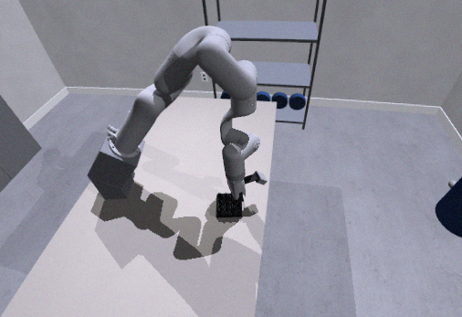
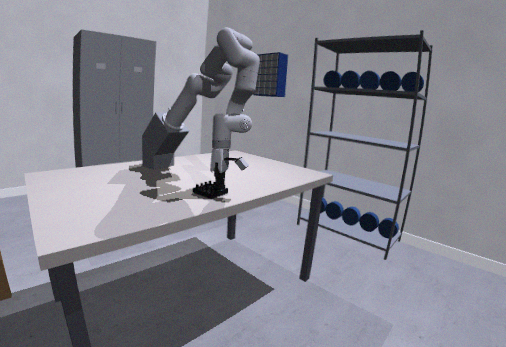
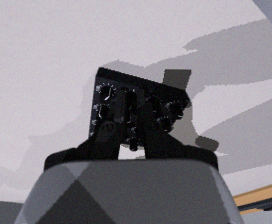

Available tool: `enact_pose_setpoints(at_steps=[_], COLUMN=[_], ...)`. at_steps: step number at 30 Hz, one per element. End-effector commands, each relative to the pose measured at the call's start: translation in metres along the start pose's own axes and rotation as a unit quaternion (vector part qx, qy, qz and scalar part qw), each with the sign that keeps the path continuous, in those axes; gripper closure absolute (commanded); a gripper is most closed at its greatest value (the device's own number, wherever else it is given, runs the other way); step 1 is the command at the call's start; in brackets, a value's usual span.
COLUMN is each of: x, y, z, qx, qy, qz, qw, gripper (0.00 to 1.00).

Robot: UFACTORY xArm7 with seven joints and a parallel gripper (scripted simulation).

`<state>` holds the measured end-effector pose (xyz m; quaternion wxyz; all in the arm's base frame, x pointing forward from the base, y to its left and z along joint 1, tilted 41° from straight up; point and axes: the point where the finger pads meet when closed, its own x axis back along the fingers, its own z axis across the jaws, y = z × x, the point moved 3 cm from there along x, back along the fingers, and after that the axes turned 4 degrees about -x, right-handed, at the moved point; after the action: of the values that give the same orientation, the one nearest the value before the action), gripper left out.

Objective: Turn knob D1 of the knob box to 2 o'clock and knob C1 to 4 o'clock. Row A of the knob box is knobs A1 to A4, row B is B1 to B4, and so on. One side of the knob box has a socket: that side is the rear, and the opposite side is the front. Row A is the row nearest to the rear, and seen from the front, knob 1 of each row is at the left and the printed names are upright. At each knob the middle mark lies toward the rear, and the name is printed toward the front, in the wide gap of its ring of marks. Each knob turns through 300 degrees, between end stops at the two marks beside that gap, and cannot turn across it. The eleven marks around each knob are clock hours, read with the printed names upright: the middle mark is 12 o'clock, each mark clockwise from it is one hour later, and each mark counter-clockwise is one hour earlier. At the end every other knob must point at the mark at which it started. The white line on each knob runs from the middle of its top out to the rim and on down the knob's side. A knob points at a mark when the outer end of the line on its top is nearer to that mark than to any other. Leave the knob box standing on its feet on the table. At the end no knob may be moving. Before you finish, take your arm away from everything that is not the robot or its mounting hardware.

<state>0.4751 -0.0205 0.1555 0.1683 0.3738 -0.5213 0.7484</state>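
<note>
The black knob box stands on the pale table near its right edge. It also shows in the exterior view and in the wrist view. My gripper points straight down onto the box's far right part. In the wrist view my two dark fingers are closed around one knob of the box. The fingers hide the knob's name and white line, so I cannot tell which knob it is. Other knobs show to the left and right of the fingers.
The arm's dark base block stands on the table's left side. The table's right edge lies close beside the box. A metal shelf with blue rolls stands behind the table, and a grey cabinet by the wall.
</note>
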Motion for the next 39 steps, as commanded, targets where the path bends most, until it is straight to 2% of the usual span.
enact_pose_setpoints(at_steps=[1, 15, 39], x=[0.0007, 0.0007, 0.0007], y=[-0.0016, -0.0016, -0.0016], z=[0.0017, 0.0017, 0.0017], qx=[-0.039, -0.138, -0.169], qy=[-0.01, -0.009, -0.009], qz=[-0.009, -0.01, -0.01], qw=[0.999, 0.99, 0.986], gripper=[0.92, 0.92, 0.92])
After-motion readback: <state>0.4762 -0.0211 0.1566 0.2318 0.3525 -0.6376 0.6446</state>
